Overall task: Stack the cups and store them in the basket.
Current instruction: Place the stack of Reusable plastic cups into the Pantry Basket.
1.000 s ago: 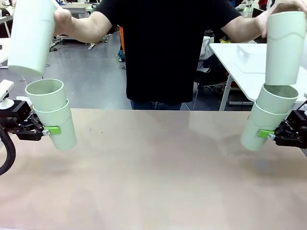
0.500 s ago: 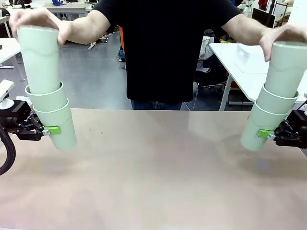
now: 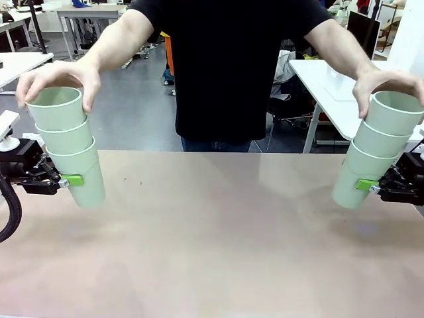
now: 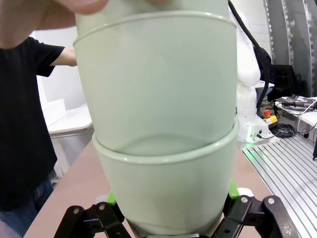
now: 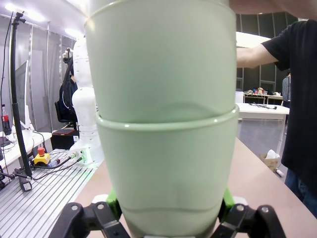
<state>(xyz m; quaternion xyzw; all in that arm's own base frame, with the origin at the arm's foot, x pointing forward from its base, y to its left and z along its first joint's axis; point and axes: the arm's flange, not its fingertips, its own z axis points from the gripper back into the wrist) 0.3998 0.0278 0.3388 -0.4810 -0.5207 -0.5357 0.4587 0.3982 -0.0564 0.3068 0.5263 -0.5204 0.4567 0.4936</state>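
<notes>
Front view: two stacks of pale mint-green, tapered plastic cups, three nested in each.

Left stack leans with its mouth toward picture left. Left claw is closed on the lowest cup, and a green pad is pressed flat to the wall. In the left wrist view, pads sit on both sides of that cup, near its base.

Right stack leans the other way. Right claw is clamped on its lowest cup in the same manner. The right wrist view confirms pads on either flank.

One of the person's hands rests on the rim of the top cup at left, and the other hand on the top cup at right.

Both stacks appear to hang clear of the tan surface, though the front angle does not settle this.

Progress (judgement): all six cups are nested, three and three, so stacking is mostly done. Left to do: the hands come off, possibly the two stacks are joined into one, and then the cups go into the basket. No cup is stored so far.

Writing: no brand, label or print on the cups or claws. A small yellow box with a red button stands in the background, and any lettering on it is too small to read.
</notes>
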